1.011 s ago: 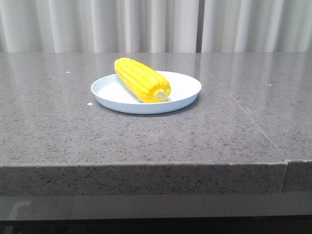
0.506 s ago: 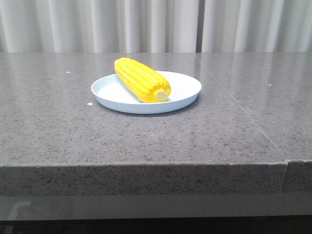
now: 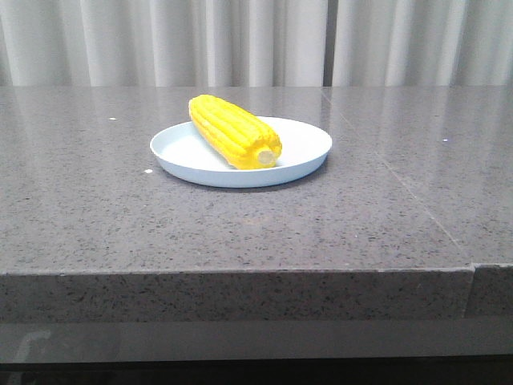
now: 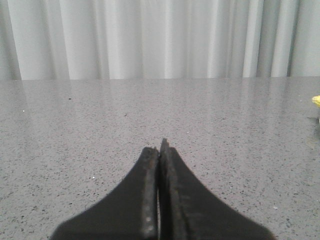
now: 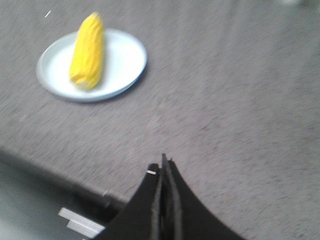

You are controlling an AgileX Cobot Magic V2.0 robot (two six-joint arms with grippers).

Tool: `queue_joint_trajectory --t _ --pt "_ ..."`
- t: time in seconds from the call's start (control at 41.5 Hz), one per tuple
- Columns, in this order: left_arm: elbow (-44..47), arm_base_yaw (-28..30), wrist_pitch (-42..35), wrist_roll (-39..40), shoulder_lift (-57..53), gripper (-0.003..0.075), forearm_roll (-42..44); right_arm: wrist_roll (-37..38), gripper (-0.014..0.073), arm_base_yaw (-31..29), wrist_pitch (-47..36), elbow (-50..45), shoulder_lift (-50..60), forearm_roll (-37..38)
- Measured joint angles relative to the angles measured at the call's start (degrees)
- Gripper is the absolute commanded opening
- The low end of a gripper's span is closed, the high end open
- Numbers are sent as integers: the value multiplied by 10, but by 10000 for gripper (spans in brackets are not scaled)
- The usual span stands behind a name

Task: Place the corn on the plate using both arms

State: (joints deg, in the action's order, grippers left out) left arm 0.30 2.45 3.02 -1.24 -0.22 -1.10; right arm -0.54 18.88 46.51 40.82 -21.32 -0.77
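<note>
The yellow corn (image 3: 234, 131) lies on the pale blue-white plate (image 3: 300, 143) at the middle of the grey stone table, its pale cut end toward the front. The right wrist view shows the corn (image 5: 88, 51) on the plate (image 5: 125, 57) too, well away from my right gripper (image 5: 163, 167), which is shut and empty above the table's front edge. My left gripper (image 4: 159, 150) is shut and empty over bare table; a bit of yellow, probably the corn (image 4: 316, 100), shows at that view's edge. Neither gripper shows in the front view.
The grey speckled table (image 3: 120, 208) has a front edge with a drop below it. White curtains (image 3: 240, 40) hang behind the table. A seam runs across the table's right part (image 3: 401, 188).
Corn and plate have not moved in the front view. No gripper shows there in any of the frames.
</note>
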Motion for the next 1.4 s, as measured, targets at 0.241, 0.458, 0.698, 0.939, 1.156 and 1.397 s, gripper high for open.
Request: queue_joint_trajectory --t 0.241,0.458,0.698,0.939,1.156,1.397 --pt "0 0 0 0 0 -20 0 0 -67 -121 -173 -164 135 0" --pt "0 0 0 0 0 -20 0 0 -67 -173 -313 -313 217 0" --pt "0 0 0 0 0 -20 0 0 -67 -193 -434 -419 220 0" --pt "0 0 0 0 0 -20 0 0 -67 -201 -449 -423 220 0" --pt "0 0 0 0 0 -20 0 5 -67 -200 -452 -423 220 0" --pt "0 0 0 0 0 -20 0 50 -67 -200 -468 -423 220 0"
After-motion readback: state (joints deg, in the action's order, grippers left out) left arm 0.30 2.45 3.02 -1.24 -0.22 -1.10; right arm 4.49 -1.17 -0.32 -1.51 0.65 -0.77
